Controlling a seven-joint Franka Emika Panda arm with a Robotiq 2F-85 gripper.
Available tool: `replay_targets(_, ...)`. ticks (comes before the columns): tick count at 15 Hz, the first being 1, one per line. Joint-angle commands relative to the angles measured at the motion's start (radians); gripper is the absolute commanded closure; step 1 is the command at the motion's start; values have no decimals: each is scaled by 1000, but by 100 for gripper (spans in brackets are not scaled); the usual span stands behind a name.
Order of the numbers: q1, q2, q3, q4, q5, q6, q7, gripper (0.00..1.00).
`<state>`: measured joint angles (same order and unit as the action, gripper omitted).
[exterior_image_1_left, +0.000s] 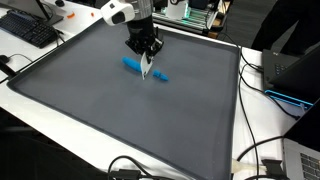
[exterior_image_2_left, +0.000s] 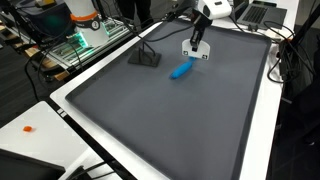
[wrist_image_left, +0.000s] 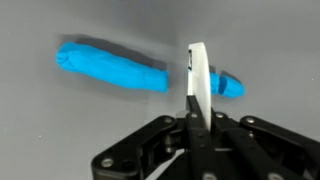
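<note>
My gripper (wrist_image_left: 196, 118) is shut on a thin white flat piece (wrist_image_left: 198, 72) that sticks out past the fingertips. Just beyond it a long blue object (wrist_image_left: 110, 68) lies flat on the dark grey mat (wrist_image_left: 60, 130); the white piece stands just past the blue object's right end. In both exterior views the gripper (exterior_image_1_left: 146, 50) (exterior_image_2_left: 197, 41) hangs low over the mat (exterior_image_1_left: 120, 110) (exterior_image_2_left: 170, 120) with the white piece (exterior_image_1_left: 148, 66) (exterior_image_2_left: 197, 52) pointing down, close to the blue object (exterior_image_1_left: 133, 65) (exterior_image_2_left: 181, 70). I cannot tell whether they touch.
A black wedge-shaped stand (exterior_image_2_left: 146, 57) sits on the mat near the blue object. A keyboard (exterior_image_1_left: 30, 30) and a laptop (exterior_image_1_left: 292, 70) flank the mat. Cables (exterior_image_1_left: 255, 150) trail along the white table edge. A small orange item (exterior_image_2_left: 28, 128) lies on the table.
</note>
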<state>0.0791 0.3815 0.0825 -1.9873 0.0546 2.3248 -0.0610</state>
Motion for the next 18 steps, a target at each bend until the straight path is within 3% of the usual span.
replay_targets(1,-8,-39,-18,-19,-27,-9,7,99)
replay_targets(18,-29,33,-47,-33,-25,8,9,99)
